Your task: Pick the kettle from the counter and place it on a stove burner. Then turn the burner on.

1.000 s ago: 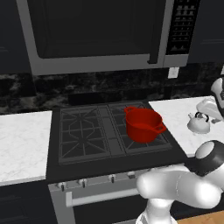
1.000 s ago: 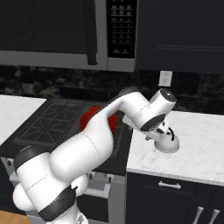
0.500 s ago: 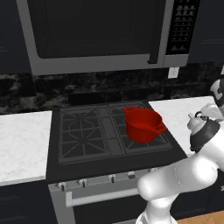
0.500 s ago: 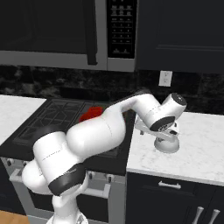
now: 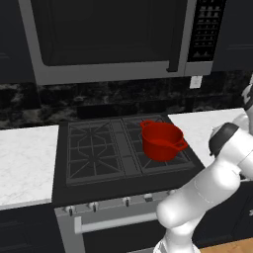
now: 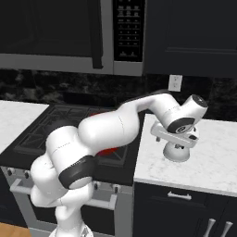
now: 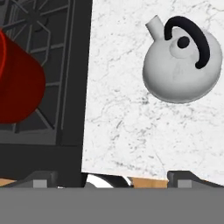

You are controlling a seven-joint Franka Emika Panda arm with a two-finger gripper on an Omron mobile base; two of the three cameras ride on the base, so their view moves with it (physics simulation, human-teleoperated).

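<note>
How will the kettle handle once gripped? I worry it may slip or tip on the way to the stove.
The kettle looks glossy and rounded, so its body would probably slip between fingers; the arched black handle seems the safer hold. Its squat, wide base on the counter suggests it won't tip easily. Hanging from the handle, it may swing slightly.

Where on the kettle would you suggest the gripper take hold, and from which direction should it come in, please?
I would grip the black arched handle at its crown, coming straight down from above. The kettle sits upright on the white counter, its body round and glossy, so the sides offer little purchase, while the handle stands clear above the lid knob. The open gripper should close across the arch.
</note>
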